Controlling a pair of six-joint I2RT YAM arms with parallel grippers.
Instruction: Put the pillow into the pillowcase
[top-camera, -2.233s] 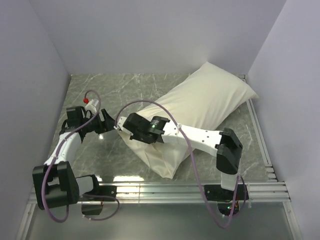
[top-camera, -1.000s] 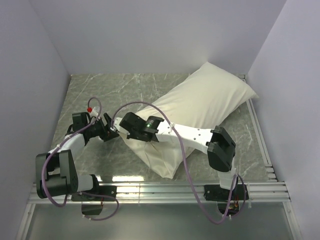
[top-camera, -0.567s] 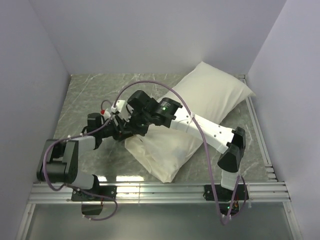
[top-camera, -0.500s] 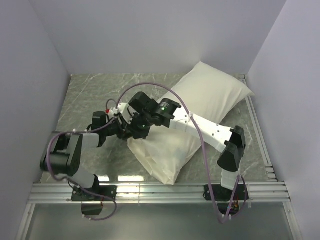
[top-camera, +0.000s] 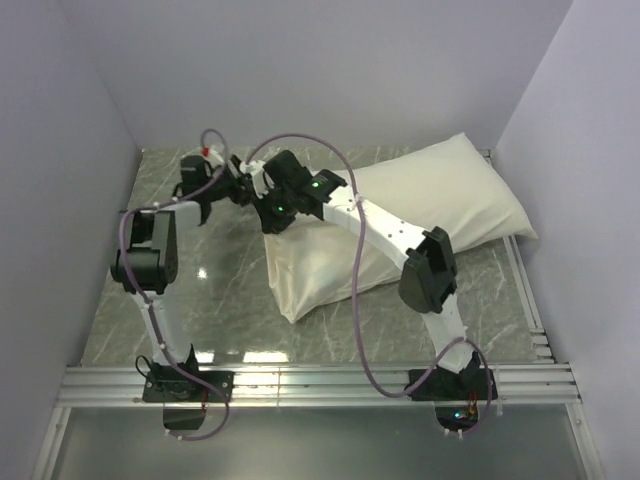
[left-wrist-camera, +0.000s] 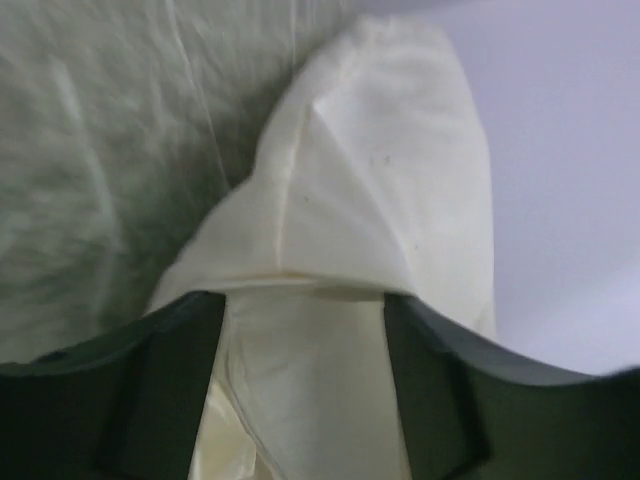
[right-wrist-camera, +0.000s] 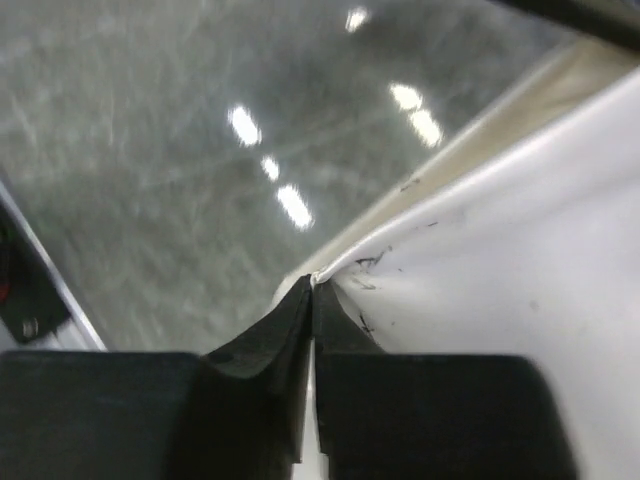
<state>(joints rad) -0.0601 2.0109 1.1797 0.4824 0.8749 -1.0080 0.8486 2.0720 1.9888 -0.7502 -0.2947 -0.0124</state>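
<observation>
Top external: pillowcase (top-camera: 470, 195) long axis diagonal

The left gripper (left-wrist-camera: 300, 305), open, has a plump fold of cream pillowcase (left-wrist-camera: 370, 180) between dark fingers (left-wrist-camera: 160, 390), marble table (left-wrist-camera: 90, 150) lying behind.

Overhead; blurry wrist close-ups, seemingly pillowcase (left-wrist-camera: 370, 200)

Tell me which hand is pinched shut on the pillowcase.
The right hand: its fingers meet on the edge of the pillowcase. The left hand has its fingers apart, with it bulging between them.
</observation>
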